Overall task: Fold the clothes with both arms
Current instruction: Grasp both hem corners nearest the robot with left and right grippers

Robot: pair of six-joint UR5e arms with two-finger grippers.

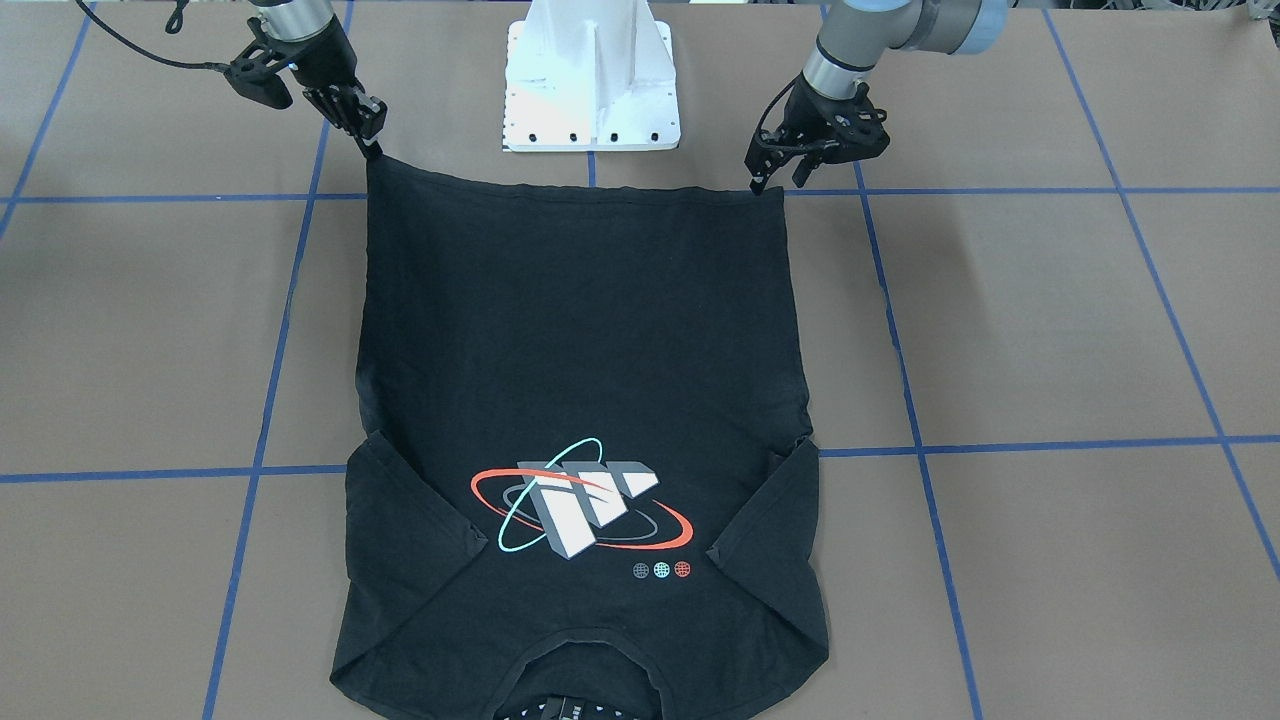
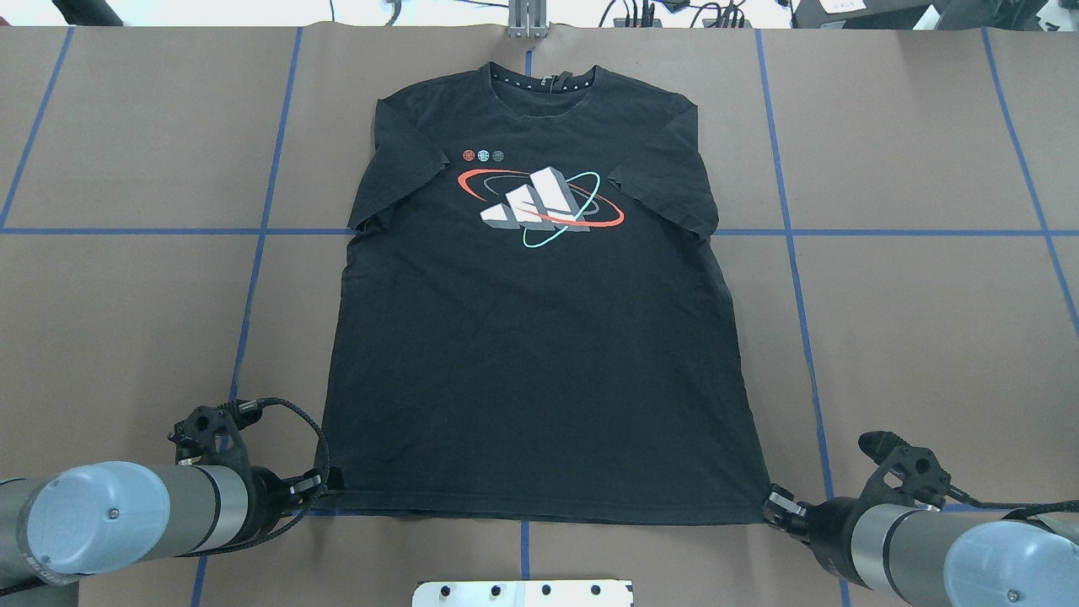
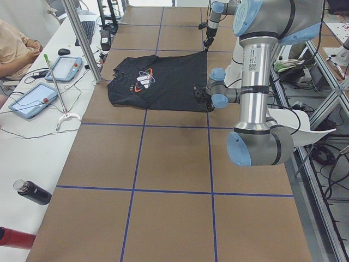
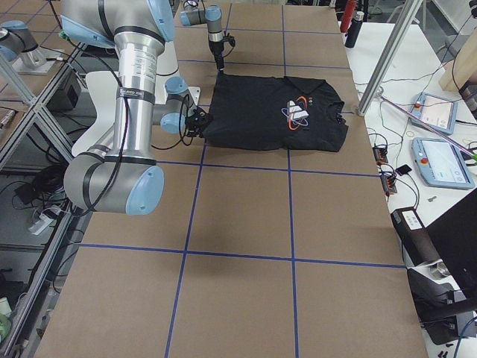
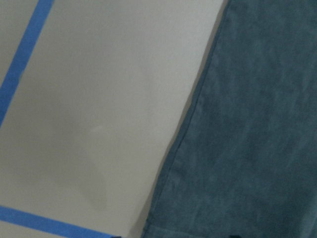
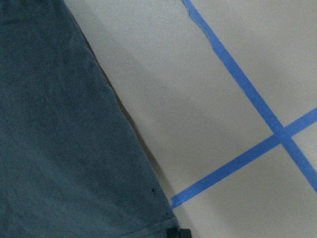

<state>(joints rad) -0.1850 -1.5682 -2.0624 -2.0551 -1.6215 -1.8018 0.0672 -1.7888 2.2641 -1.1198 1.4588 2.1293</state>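
Barely begun, by the look of it. No fold yet in the shirt [image 2: 539,354]: spread flat on the desk [image 2: 126,320], logo [image 2: 539,206] up, collar [image 2: 539,80] at the middle of the far edge, hem [image 2: 539,512] along the robot's edge, sleeves out to either side. Left to do, as judged: every fold, presumably starting with the hem carried toward the collar.

Poised at the grasp on both sides. Left arm [image 2: 126,523] in low over the robot's edge, forearm nearly level, with the left gripper [image 2: 324,486] down at the hem's left corner and touching the cloth. Seen from the front, what look like two prongs a little apart at that corner; pinching or spread, cannot tell. Right arm [image 2: 927,548] mirrored on the other side, with the right gripper [image 2: 774,503] at the hem's right corner. Jaws there pressed together on the cloth, judging by the small peak drawn up at that corner in the front view.

In both wrist views, nothing but shirt edge and bare desk seen close up, so judged very low over the surface. Between the two corners, a slight sag in the hem, not pulled taut.
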